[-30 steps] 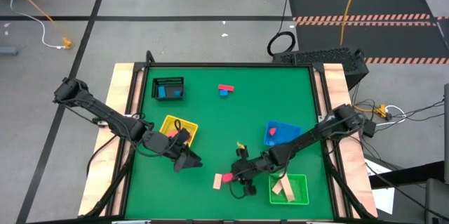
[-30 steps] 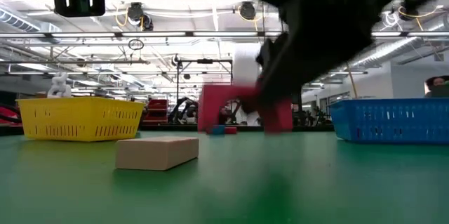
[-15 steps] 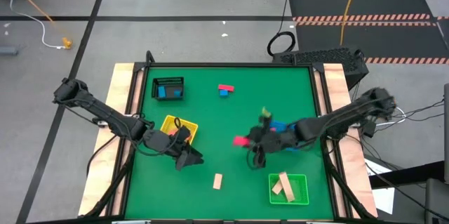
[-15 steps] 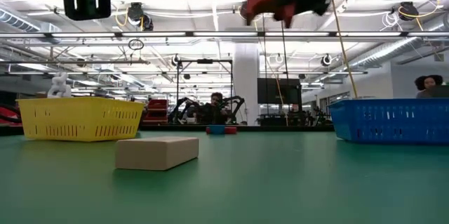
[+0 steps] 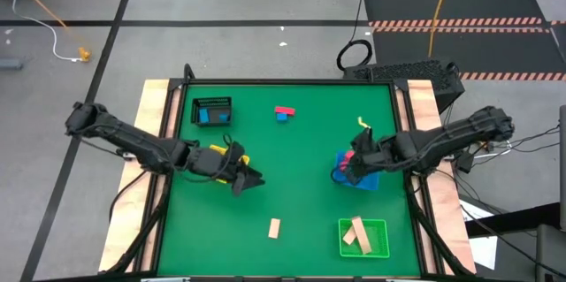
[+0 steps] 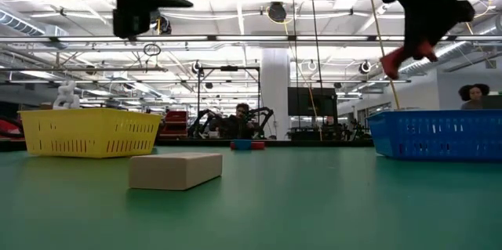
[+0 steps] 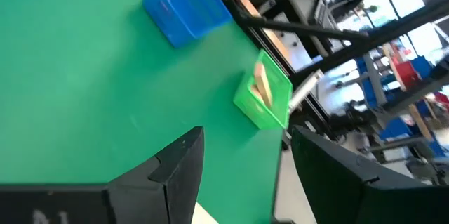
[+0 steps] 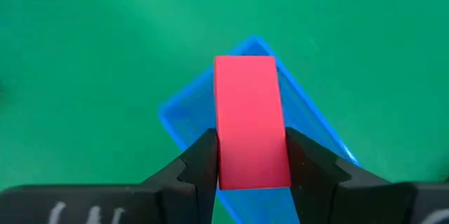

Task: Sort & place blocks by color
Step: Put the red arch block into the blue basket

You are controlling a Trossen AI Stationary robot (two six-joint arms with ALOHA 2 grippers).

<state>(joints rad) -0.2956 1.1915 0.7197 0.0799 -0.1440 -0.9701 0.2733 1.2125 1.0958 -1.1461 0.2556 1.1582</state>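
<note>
My right gripper (image 5: 352, 160) is shut on a red bar block (image 8: 251, 119) above the blue tray (image 5: 364, 178); the block also shows high up in the low view (image 6: 406, 56). My left gripper (image 5: 248, 179) hangs open and empty over the table just right of the yellow tray (image 5: 215, 152); its fingers stand apart in the left wrist view (image 7: 242, 147). A tan block (image 5: 274, 227) lies flat on the green table near the front edge. A red and a blue block (image 5: 284, 113) lie together at the far middle. My right gripper pinches the red bar's two long sides (image 8: 223, 150) between its two fingers, near one end of the bar. The fingers (image 8: 200, 161) come from above, pointing down. The bar is lifted clear, over the blue tray's corner (image 8: 184, 115).
A black tray (image 5: 212, 111) holding a blue block stands at the far left. A green tray (image 5: 375, 238) with tan blocks stands at the front right. The table's middle is bare green surface. A person shows in the room beyond, at the right (image 6: 478, 93).
My right gripper has lifted the red block off the table beside the tan block and carried it up and toward the right and far edges, to above the blue tray. My left gripper has gone a little toward the far and right edges. The tan block has stayed in place.
</note>
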